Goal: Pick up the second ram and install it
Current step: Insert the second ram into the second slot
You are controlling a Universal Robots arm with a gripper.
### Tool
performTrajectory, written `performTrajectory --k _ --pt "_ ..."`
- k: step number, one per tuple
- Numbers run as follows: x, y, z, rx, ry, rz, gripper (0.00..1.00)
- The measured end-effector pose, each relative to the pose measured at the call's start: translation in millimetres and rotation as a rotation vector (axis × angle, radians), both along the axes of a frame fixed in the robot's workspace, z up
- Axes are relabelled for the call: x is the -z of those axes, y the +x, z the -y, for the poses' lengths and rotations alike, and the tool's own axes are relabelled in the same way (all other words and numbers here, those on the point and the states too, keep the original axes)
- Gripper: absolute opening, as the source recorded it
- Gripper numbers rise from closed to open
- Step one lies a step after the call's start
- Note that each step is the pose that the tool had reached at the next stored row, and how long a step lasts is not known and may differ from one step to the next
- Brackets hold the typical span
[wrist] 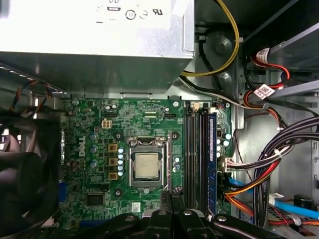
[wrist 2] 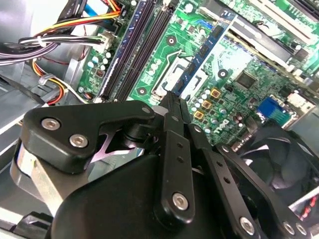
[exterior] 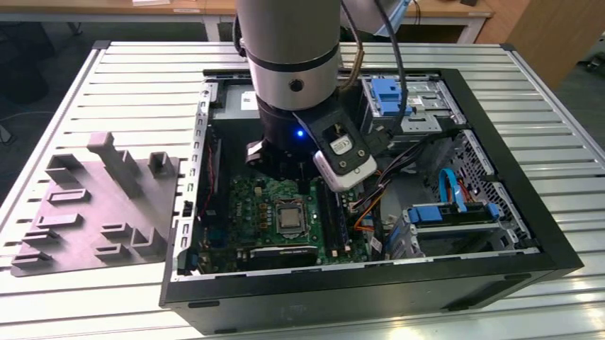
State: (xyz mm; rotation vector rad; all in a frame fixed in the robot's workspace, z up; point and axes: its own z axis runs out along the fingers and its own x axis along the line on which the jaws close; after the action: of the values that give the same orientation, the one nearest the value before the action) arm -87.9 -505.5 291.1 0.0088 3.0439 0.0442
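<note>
Inside the open computer case [exterior: 378,294], the gripper [wrist 2: 171,99] (pinched closed, a RAM stick held) hangs above the green motherboard [wrist: 149,112].

Spotting white lettering on the green motherboard [wrist: 75,149], round marks on the power supply label [wrist: 130,14] (print too small).

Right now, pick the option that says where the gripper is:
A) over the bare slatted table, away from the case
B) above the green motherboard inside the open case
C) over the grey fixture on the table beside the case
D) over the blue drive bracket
B: in the first wrist view the gripper hangs over the green motherboard, close to the processor socket and the long black slots.
</note>
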Motion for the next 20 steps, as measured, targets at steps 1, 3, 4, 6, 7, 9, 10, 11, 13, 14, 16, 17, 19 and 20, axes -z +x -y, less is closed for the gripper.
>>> performTrajectory --k 1,3,4,6,7,9,10,11,13,14,16,17,19,20 --pt "1.0 1.1 0.0 0.0 0.0002 -0.0001 0.11" --pt "2.2 4.1 0.0 0.0 0.0001 -0.0007 0.11" --pt "2.8 5.8 0.0 0.0 0.0002 -0.001 0.11" --pt "4.4 8.9 0.0 0.0 0.0007 -0.0017 0.11" --pt "5.1 10.2 0.0 0.0 0.0008 -0.002 0.11" --pt "6.8 13.1 0.0 0.0 0.0008 -0.0027 0.11" --pt "7.7 14.8 0.0 0.0 0.0009 -0.0031 0.11" --pt "8.7 16.3 0.0 0.0 0.0011 -0.0034 0.11" --pt "10.7 19.5 -0.1 0.0 0.0014 -0.0042 0.11" --pt "11.7 21.1 -0.1 0.0 0.0014 -0.0046 0.11" --pt "13.9 24.1 -0.2 0.0 0.0016 -0.0052 0.11" --pt "14.9 25.9 -0.4 0.0 0.0014 -0.0058 0.11" --pt "17.5 28.6 -0.7 0.0 0.0016 -0.0067 0.11" --pt "18.9 29.6 -0.8 0.0 0.0015 -0.007 0.11"
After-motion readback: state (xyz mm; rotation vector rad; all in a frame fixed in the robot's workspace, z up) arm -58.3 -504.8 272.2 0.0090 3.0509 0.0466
